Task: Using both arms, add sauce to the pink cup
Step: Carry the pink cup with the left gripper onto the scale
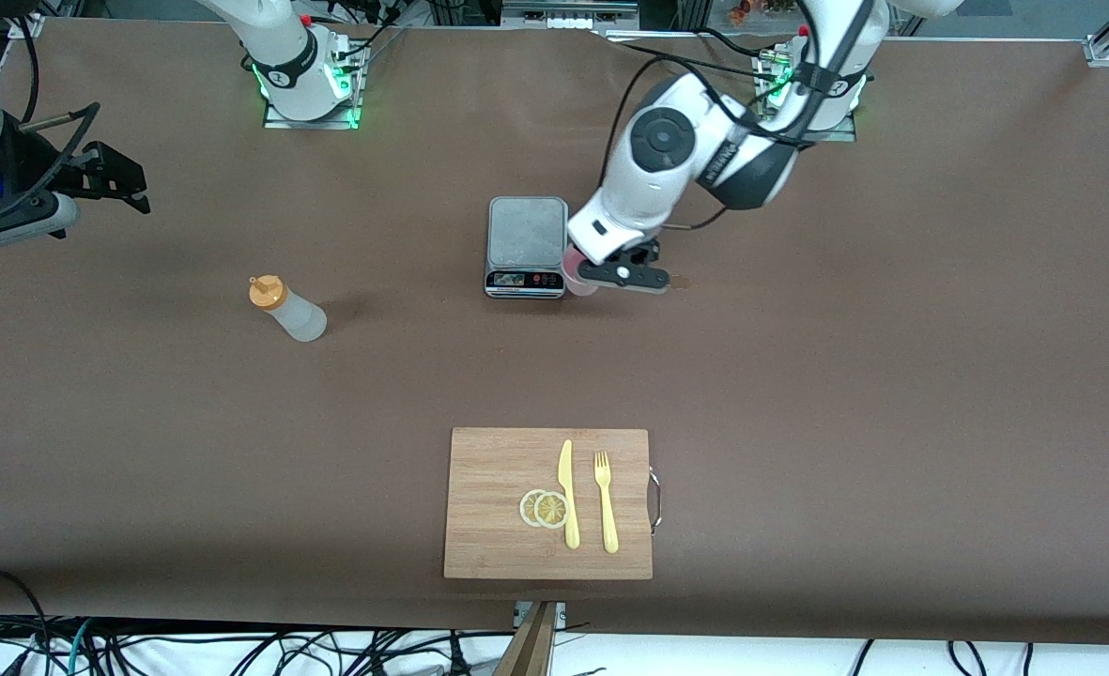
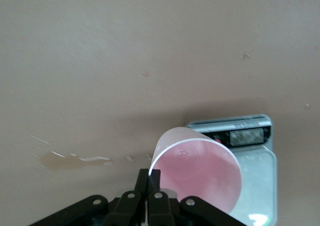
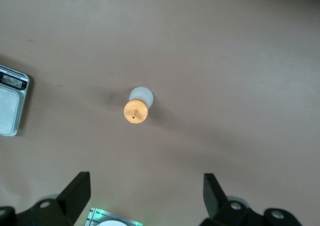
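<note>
The left gripper [image 1: 601, 278] pinched one pink cup [image 1: 579, 274] by its rim, lifted beside one scale [image 1: 527, 246]. The right gripper [image 3: 145, 193], fingers spread, hung over the table with one sauce bottle [image 1: 287, 308] standing below, between its fingers at twelve o'clock.

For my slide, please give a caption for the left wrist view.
Left gripper shut on the pink cup beside the scale.

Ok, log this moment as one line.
left gripper: shut on pale pink translucent cup, beside grey scale | right gripper: open, above upright orange-capped squeeze bottle
</note>
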`<action>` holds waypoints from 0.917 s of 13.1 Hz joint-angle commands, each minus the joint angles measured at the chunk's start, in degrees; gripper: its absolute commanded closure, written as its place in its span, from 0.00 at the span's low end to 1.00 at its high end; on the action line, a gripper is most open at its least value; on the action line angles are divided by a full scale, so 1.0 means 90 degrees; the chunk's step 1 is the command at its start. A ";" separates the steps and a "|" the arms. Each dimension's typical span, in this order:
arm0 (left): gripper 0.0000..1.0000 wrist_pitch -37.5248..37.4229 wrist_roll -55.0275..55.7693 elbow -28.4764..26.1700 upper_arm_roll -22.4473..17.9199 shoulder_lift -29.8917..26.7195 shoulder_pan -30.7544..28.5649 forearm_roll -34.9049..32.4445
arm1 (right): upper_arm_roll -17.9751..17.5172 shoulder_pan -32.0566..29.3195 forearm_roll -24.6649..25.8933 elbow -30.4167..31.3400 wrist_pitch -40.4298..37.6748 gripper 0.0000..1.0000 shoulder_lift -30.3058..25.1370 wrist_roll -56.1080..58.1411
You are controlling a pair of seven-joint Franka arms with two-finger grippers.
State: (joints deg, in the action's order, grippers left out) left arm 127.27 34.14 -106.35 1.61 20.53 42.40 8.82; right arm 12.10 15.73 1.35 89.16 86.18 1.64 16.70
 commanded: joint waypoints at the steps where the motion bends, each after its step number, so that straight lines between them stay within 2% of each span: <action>1: 1.00 0.0252 0.0395 0.0176 -0.0121 0.0218 0.0395 0.0114 | -0.0007 -0.0039 0.0055 -0.0034 -0.0054 0.00 -0.0025 0.0088; 5: 1.00 0.0419 0.0621 0.0176 -0.0130 0.0502 0.0767 0.0075 | -0.0007 -0.0039 0.0065 -0.0034 -0.0054 0.00 -0.0025 0.0088; 12: 1.00 0.0644 0.0767 0.0176 -0.0130 0.0678 0.0923 0.0055 | -0.0007 -0.0039 0.0065 -0.0034 -0.0064 0.00 -0.0025 0.0088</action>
State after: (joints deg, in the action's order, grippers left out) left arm 132.81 39.95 -106.12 1.44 25.57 48.96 8.82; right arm 12.20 15.69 1.35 89.16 86.18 1.65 16.70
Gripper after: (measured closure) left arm 0.974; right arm 0.000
